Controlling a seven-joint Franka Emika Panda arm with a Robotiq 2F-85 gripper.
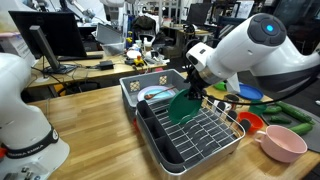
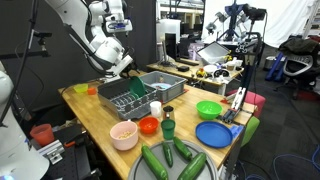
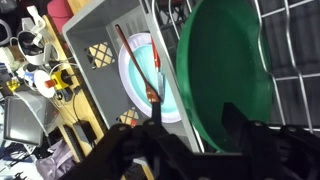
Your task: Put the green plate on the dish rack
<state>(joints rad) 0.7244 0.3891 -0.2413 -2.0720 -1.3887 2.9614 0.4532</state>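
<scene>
My gripper (image 3: 195,135) is opening at the rim of the green plate (image 3: 225,70), a dark teal-green round plate standing on edge. In an exterior view the plate (image 1: 183,108) sits tilted, with its lower edge down among the wires of the dish rack (image 1: 205,135). The rack is a silver wire grid in a dark grey tray with a black compartment on one side. In the other exterior view the gripper (image 2: 123,72) is over the rack (image 2: 120,103), and the plate (image 2: 137,89) shows only as a small teal patch.
A grey square tub (image 1: 140,88) beside the rack holds a pale plate (image 3: 140,75) and a red-handled utensil (image 3: 140,60). Nearby on the table are a lime-green bowl (image 2: 208,110), a blue plate (image 2: 215,133), a pink bowl (image 2: 124,133), a red bowl (image 2: 149,125) and cucumbers (image 2: 155,162).
</scene>
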